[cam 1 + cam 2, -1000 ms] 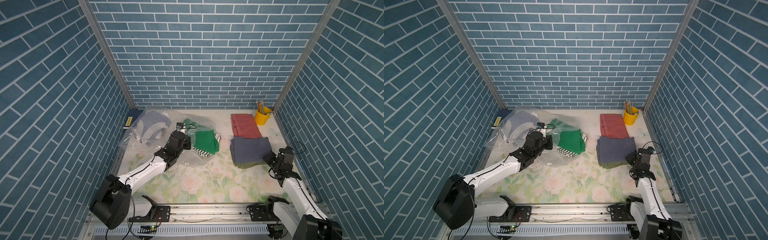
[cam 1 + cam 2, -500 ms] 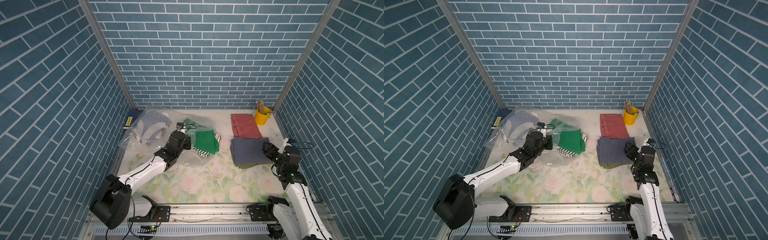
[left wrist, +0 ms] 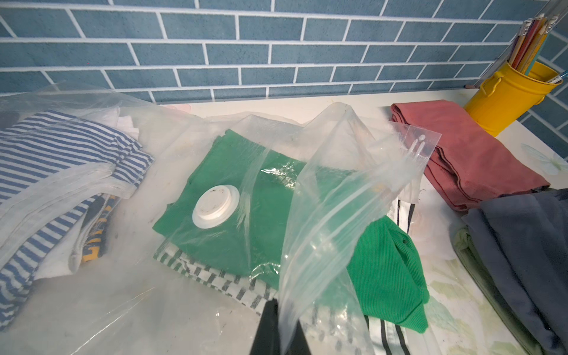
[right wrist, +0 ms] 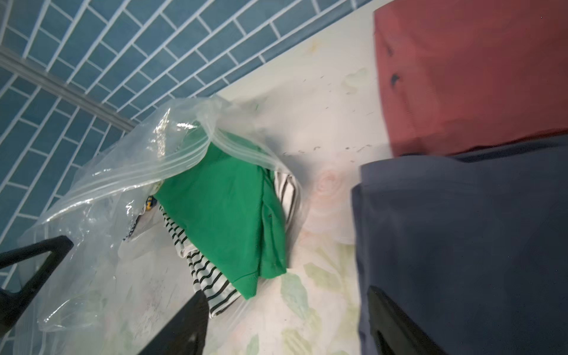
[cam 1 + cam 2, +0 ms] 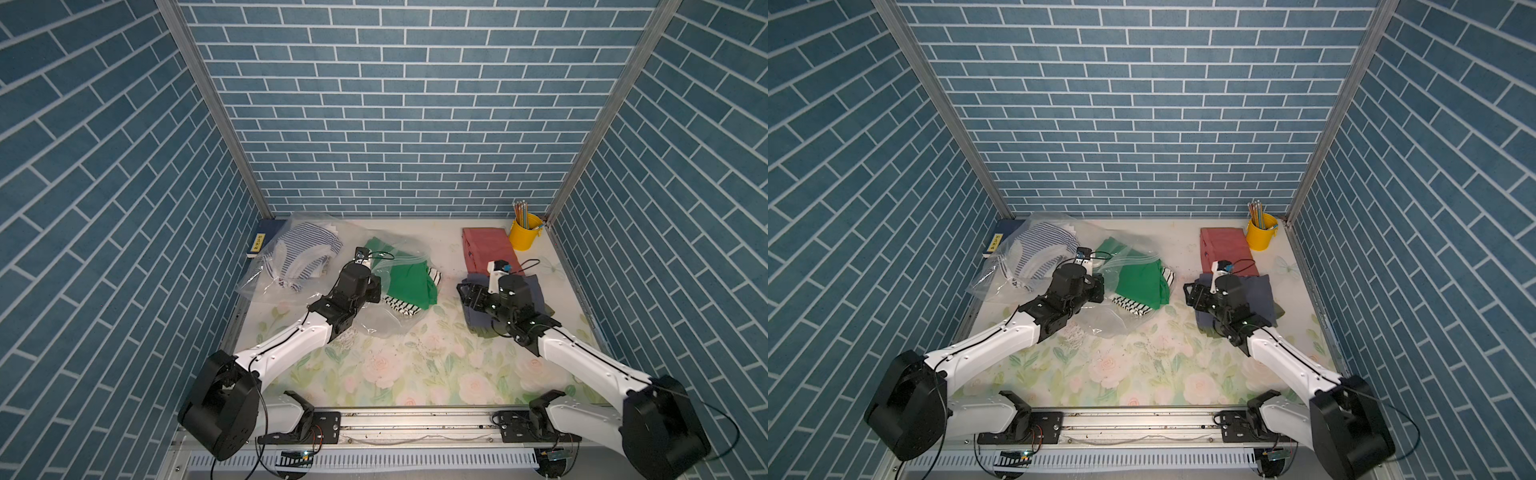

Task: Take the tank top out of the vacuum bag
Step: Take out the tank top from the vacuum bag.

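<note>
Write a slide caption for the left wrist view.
The left hand pinches the open edge of the vacuum bag above a green garment; folded clothes and a yellow cup are nearby.

The 2 top views look steeply down from high above the front rail (image 5: pixel 415 419) toward the back wall (image 5: pixel 395 124), covering the whole tabletop (image 5: pixel 395 365) edge to edge. The left wrist camera sits low and close, facing the vacuum bag (image 3: pixel 322 190). The right wrist camera, rolled sideways, sees that bag from the opposite side.
</note>
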{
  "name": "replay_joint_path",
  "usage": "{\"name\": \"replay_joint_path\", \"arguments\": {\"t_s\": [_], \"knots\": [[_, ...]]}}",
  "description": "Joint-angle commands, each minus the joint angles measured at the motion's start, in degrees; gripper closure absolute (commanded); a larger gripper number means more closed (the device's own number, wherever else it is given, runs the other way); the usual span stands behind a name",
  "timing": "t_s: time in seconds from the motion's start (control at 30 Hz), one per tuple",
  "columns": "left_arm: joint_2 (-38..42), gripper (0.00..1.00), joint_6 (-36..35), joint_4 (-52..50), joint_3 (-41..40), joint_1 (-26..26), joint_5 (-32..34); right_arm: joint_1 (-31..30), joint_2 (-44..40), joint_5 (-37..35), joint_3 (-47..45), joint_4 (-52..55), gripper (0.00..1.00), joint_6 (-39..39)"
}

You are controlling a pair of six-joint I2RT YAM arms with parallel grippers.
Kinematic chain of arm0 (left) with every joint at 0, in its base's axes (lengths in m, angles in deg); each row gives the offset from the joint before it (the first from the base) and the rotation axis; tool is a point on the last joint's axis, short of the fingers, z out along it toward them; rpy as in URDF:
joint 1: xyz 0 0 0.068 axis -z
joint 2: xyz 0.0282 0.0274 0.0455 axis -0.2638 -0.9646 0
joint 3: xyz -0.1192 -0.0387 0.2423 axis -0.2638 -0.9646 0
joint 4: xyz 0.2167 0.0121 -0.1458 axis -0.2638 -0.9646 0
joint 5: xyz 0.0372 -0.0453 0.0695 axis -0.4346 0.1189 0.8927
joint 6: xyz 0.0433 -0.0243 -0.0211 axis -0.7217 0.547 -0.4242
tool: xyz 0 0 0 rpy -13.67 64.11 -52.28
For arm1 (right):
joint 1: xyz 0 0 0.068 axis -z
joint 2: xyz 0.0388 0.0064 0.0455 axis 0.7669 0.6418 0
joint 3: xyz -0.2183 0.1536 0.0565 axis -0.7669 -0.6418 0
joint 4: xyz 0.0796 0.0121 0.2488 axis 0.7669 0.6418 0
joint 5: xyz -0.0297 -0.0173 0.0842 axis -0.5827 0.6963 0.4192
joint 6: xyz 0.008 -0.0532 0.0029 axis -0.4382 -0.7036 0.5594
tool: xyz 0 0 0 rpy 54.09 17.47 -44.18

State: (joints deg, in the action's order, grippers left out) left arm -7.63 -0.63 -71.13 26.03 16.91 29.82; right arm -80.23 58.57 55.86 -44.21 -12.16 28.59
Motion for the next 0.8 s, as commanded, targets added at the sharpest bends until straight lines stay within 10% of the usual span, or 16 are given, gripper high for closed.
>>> {"name": "replay_joint_path", "arguments": {"t_s": [0.0, 0.77], "knots": [[-0.2, 1.0, -1.1, -0.3, -0.2, -0.6, -0.3, -4.0, 8.1, -2.4, 5.2, -8.4, 0.21, 0.7], [-0.8, 1.0, -1.3, 0.1, 0.1, -0.6, -0.1, -3.8, 37.2, 5.0, 18.5, -15.2, 0.19, 2.6]]}}
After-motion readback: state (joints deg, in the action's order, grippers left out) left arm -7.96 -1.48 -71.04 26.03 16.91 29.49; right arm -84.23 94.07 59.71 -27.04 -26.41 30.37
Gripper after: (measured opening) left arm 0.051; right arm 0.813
